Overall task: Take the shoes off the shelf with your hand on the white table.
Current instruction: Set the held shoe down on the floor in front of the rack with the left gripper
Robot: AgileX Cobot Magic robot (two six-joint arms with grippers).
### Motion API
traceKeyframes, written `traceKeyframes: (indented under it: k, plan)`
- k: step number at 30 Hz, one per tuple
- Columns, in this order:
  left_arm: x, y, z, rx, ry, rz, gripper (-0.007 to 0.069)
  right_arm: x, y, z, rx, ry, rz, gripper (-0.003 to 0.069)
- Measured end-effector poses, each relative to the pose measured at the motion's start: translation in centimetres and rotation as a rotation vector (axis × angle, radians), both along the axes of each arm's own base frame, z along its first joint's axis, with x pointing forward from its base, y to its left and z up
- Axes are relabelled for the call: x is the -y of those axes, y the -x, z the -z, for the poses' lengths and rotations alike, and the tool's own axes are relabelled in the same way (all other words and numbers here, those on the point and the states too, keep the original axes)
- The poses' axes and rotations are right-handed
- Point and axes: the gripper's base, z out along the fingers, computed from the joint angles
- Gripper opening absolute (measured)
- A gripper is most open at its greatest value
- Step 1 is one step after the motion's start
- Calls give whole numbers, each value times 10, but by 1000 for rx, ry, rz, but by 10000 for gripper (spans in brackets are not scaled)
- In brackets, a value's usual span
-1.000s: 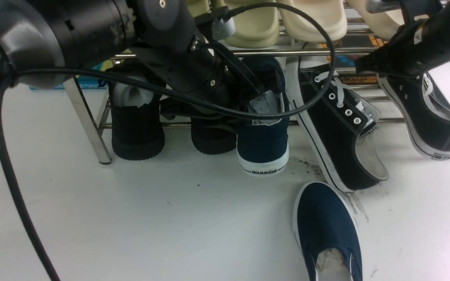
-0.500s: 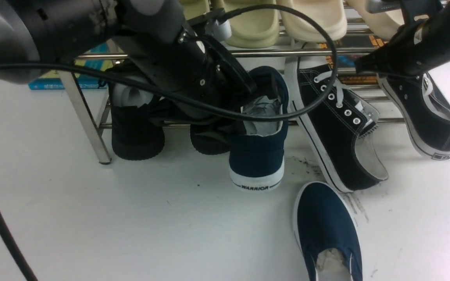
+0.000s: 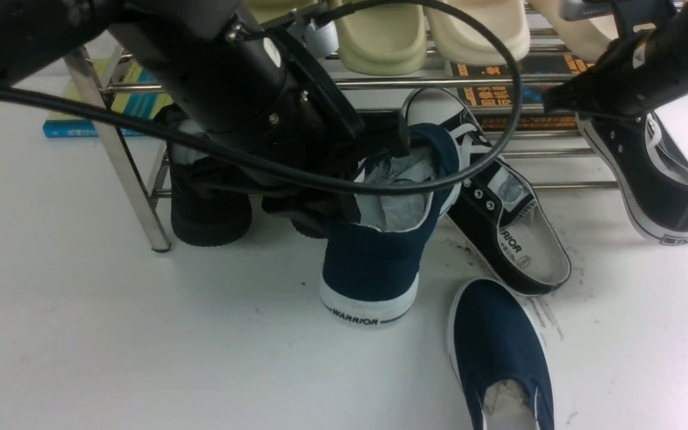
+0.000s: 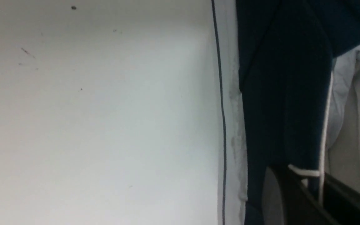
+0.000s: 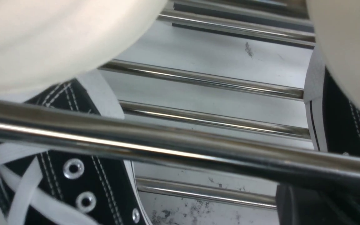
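1. Front view: the held navy slip-on [image 3: 374, 269] is showing "WARRIOR" across its white heel band. The fallen black lace-up sneaker [image 3: 499, 227] is showing "RIOR" on its insole. The orange print on the books [image 3: 499, 95] behind the shelf [image 3: 439, 80] is staying too blurred to read.
2. The left gripper [image 3: 402, 136] is pinching the left edge of that slip-on's paper-stuffed opening. The right gripper [image 3: 553, 101] is hanging by the upper rods with its fingers drawn together into a narrow tip.
3. Since a second ago, the held slip-on has been sliding out from under the shelf, and its heel is now held well forward above the white table [image 3: 141, 334]. The sneaker beside it has been rolling over, exposing its insole. The second navy slip-on [image 3: 499, 352] is lying where it was.
4. Left wrist view: the fingers [image 4: 280, 200] are clamping the slip-on's [image 4: 286, 93] white-trimmed collar, with the sole held above the table [image 4: 89, 109].
5. Right wrist view: steel rods [image 5: 167, 143] are crossing over a laced sneaker [image 5: 73, 175], under a cream slipper [image 5: 58, 37].
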Motion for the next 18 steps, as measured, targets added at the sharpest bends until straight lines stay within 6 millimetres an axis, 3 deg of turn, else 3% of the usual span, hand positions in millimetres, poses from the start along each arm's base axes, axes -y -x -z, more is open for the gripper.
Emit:
traceKeyframes:
  k: [10,14,18]
  plan:
    - [-12,17,-16,20,-18,17,50,0,0,0,0,0,0,30]
    - [-3,29,-19,69,-64,64,50,0,0,0,0,0,0,30]
    - [20,52,-17,97,-109,109,50,0,0,0,0,0,0,30]
